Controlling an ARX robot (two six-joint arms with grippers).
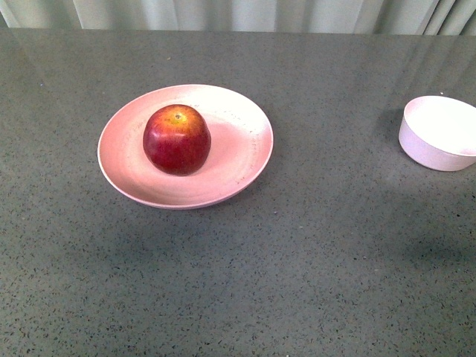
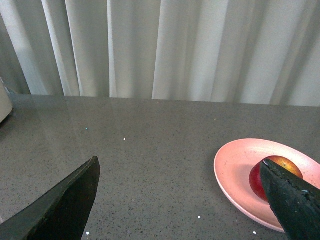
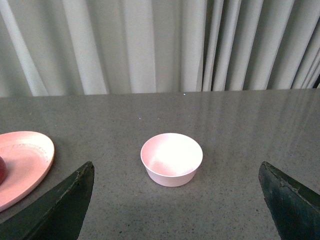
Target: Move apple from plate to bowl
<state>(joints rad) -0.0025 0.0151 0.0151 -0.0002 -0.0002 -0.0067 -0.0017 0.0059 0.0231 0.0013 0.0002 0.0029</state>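
Observation:
A glossy dark red apple [image 1: 177, 139] with a yellow-orange top sits left of centre on the wide pale pink plate [image 1: 238, 160]. The small deep pale pink bowl [image 1: 440, 132] stands empty at the right edge of the front view. Neither arm shows in the front view. In the left wrist view the plate [image 2: 235, 170] and apple [image 2: 257, 180] lie partly behind one black finger; my left gripper [image 2: 180, 172] is open over bare tabletop. In the right wrist view the bowl [image 3: 171, 159] lies ahead of my open right gripper [image 3: 175, 172], with the plate's edge [image 3: 30, 160] to one side.
The dark grey speckled tabletop [image 1: 297, 260] stretches all round the plate and bowl. Pale pleated curtains [image 1: 238, 13] hang behind the table's far edge. A white object [image 2: 4, 102] shows at the border of the left wrist view.

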